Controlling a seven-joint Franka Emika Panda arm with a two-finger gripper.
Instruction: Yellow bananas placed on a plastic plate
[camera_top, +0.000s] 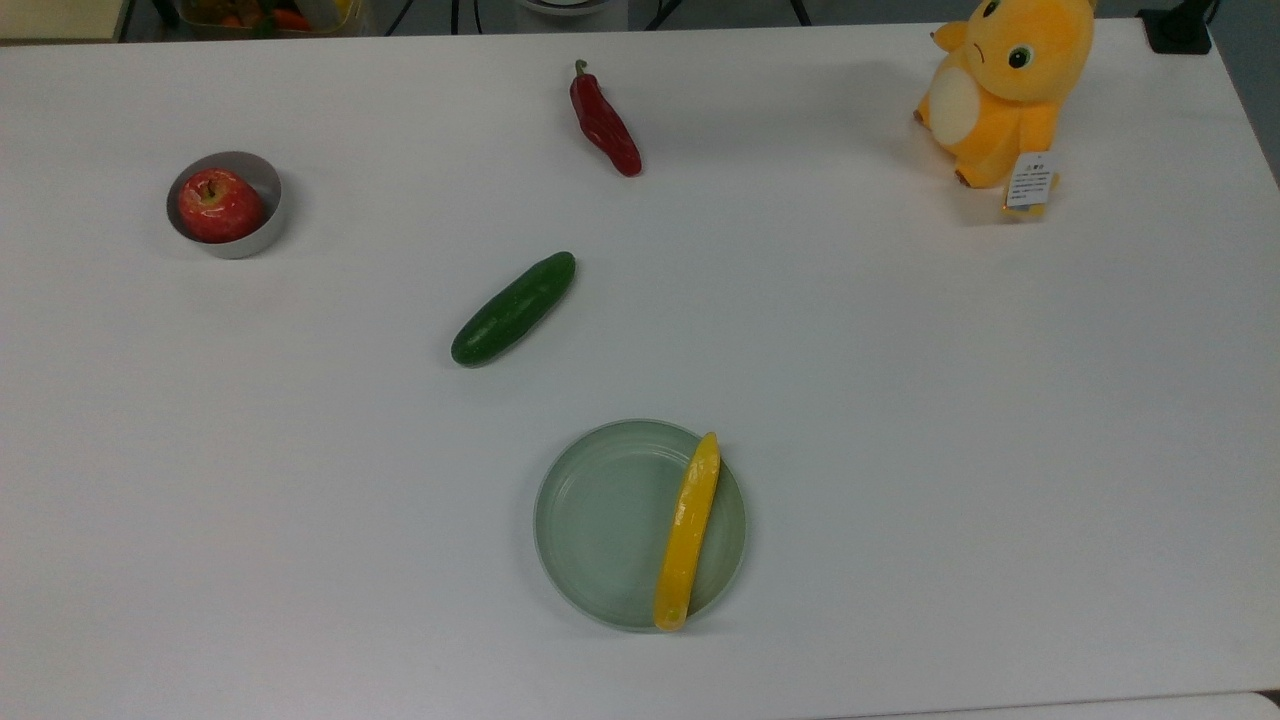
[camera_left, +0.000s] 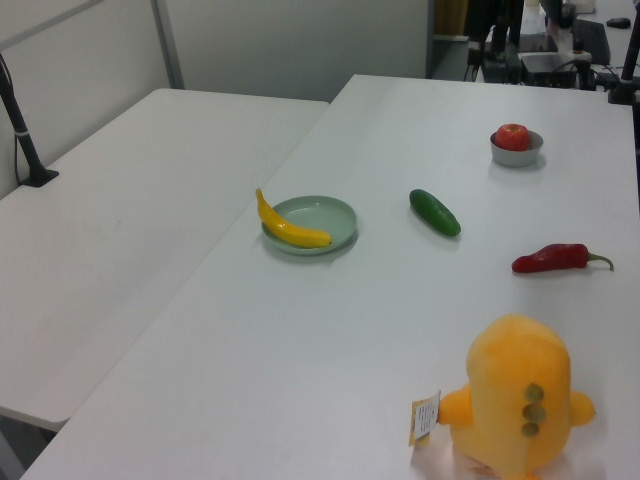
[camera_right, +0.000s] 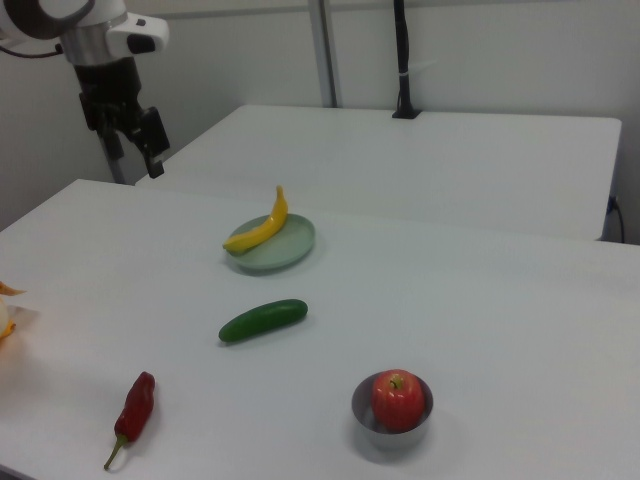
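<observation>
Glossy curved yellow banana (camera_top: 687, 531) lay across round mint-green plastic plate (camera_top: 600, 520), tip overhanging rim. Looked light, stiff, slippery; best gripped mid-body. My claw (camera_right: 133, 130) hung empty, jaws apart, well away.

The top view looks almost straight down on the table (camera_top: 900, 400) from high up, with the plush toy (camera_top: 1005, 90) at the top view's upper right. The left view looks low along the table from behind the toy (camera_left: 520, 400), while the right view faces it from the opposite end, the gripper (camera_right: 140, 145) raised at the right view's upper left. All three share the plate (camera_top: 590, 530), far below the gripper.
</observation>
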